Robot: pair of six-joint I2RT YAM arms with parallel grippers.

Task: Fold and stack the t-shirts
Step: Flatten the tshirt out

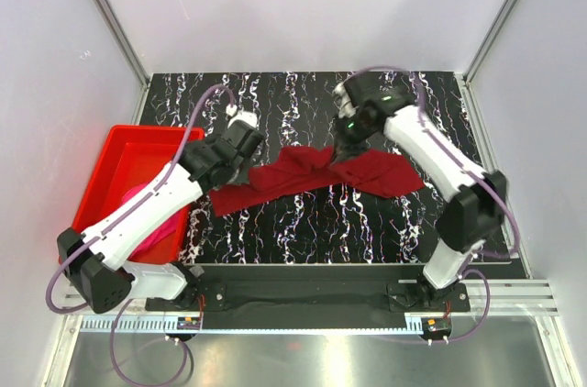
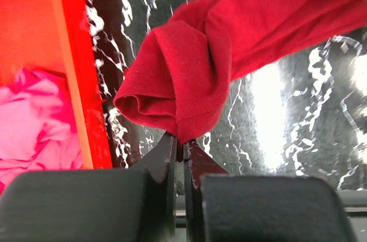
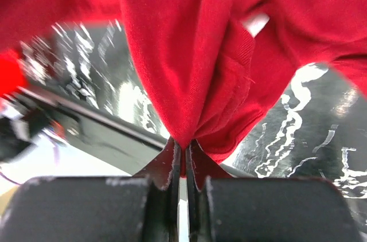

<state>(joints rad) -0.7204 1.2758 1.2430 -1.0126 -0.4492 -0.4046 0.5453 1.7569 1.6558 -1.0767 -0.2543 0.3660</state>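
While your left gripper (image 2: 182,145) and right gripper (image 3: 182,149) are each pinched tight on a gathered edge of the red shirt (image 1: 312,171), it stretches twisted between them. By the look, you're spreading, not folding yet. Next, it needs drawing flat. The pink shirt (image 2: 34,121) lies in the bin (image 2: 86,98), left of your left gripper's fingers (image 2: 163,159).

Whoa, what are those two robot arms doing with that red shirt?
Both are holding the crimson t-shirt. The left arm has its jaws shut on one bunched end, and the right arm pinches it farther along, so it stretches between them over the black table. It is crumpled, not folded yet. The pink t-shirt lies in the red bin.
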